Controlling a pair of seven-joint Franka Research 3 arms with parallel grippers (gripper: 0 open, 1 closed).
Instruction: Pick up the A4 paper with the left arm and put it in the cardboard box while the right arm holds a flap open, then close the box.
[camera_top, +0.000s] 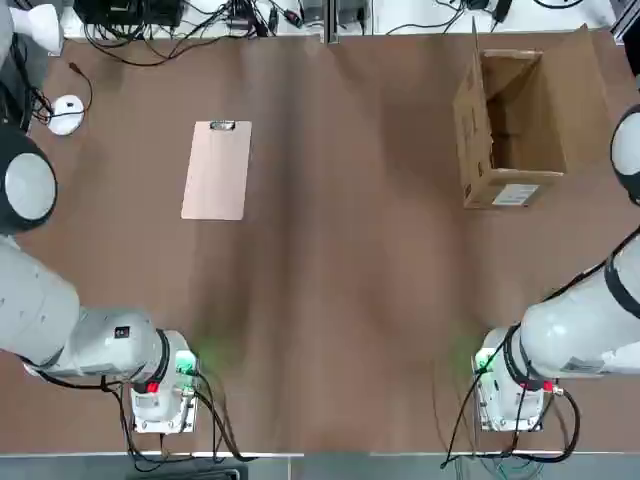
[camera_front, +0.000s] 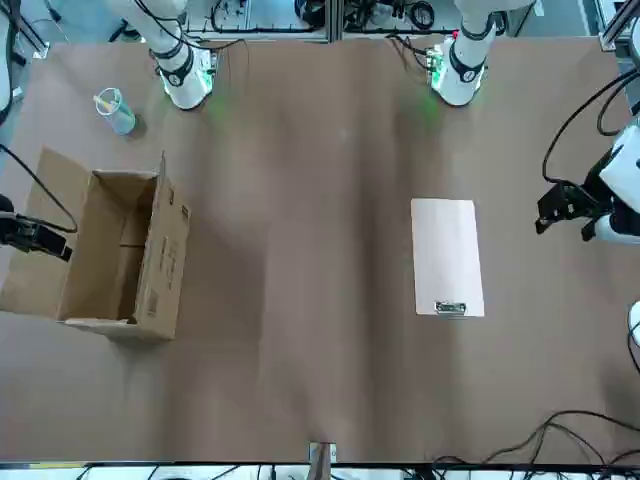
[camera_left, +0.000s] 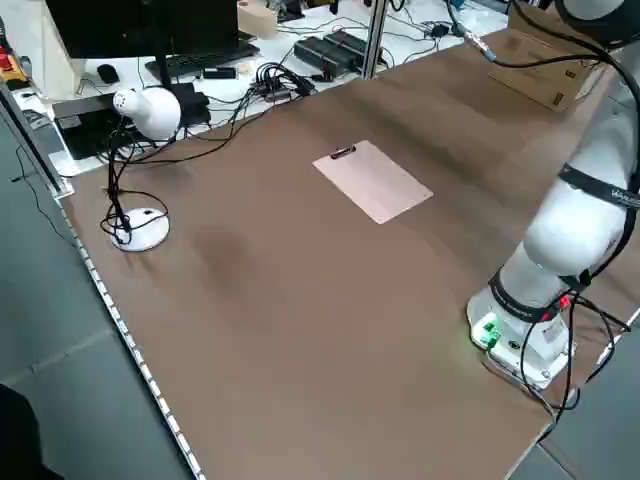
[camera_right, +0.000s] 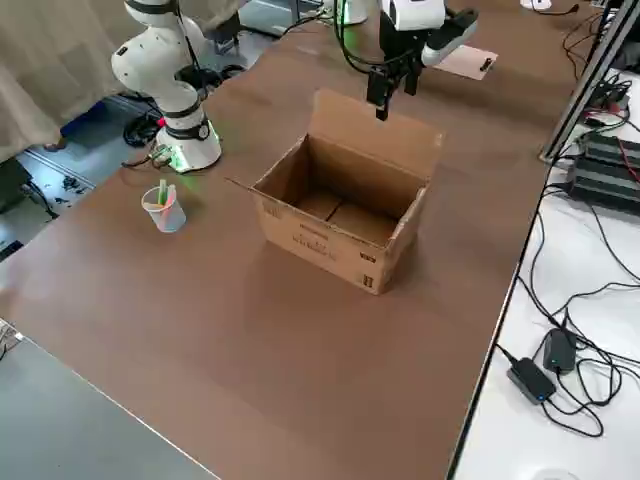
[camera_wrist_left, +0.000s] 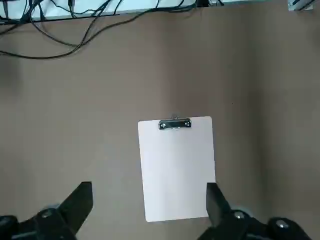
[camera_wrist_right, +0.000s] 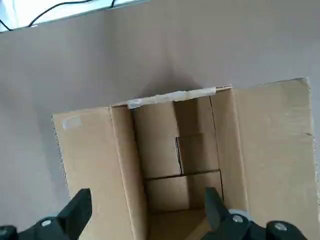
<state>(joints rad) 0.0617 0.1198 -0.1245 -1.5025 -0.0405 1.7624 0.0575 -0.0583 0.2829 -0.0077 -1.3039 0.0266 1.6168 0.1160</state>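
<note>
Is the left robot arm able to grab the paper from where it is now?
Probably yes. The left hand hangs open right above the paper, which lies flat and alone on the table, with nothing in between.

Cardboard box (camera_right: 340, 225) sits mid-desk (camera_right: 250, 330), top open, flaps spread outward, inside bare. Far flap stands upright. A dark hand (camera_right: 383, 92) hangs just above that far flap, fingers pointing down; whether it touches the flap cannot be told. White arm base (camera_right: 185, 140) with green light stands left of box. Clear cup (camera_right: 164, 209) holding green and yellow items near that base. A4 paper (camera_right: 466, 62) lies far beyond the box. Cables (camera_right: 590, 300) trail on the white surface at right.
</note>
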